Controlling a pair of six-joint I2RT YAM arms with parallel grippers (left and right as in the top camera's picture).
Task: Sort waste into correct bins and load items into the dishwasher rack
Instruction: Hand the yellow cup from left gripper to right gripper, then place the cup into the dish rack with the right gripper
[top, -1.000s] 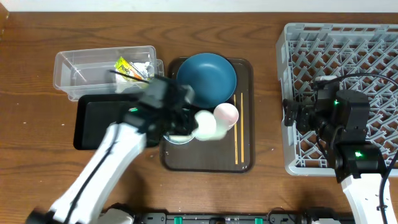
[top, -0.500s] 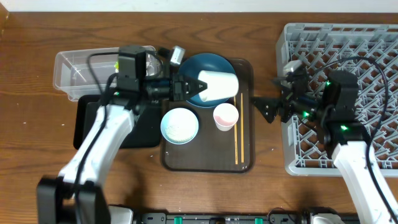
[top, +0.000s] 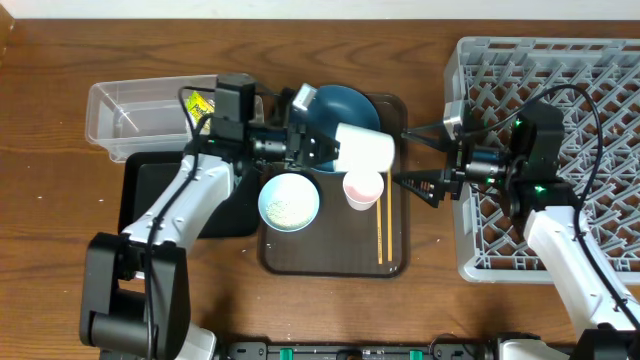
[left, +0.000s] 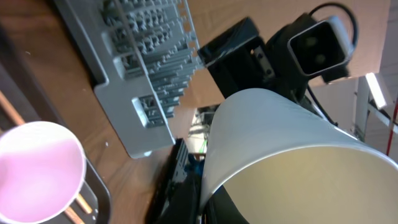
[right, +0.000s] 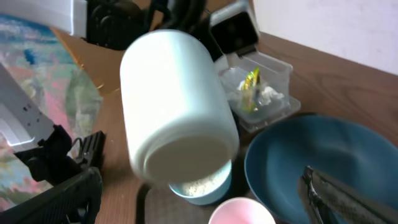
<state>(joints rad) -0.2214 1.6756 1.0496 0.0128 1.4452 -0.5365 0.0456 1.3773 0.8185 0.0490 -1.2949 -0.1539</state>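
My left claw (top: 328, 150) grips the small white cup (top: 363, 148) and holds it sideways above the brown serving tray (top: 395, 255). The cup's base points at my right claw (top: 405, 158), which gapes wide just beside it on the side nearer the dishwasher rack (top: 560, 60). The cup's long axis runs claw to claw, so I judge a handover comes next. The clear tub (top: 130, 110) holds the snack wrapper (top: 205, 104). The pale blue bowl (top: 289, 200) holds rice grains (top: 288, 205).

Colours noted: dark blue dish (top: 325, 106), pale blue bowl (top: 289, 200), pink cup (top: 363, 187), white cup (top: 365, 148), grey rack (top: 600, 80) with diagonal lattice.
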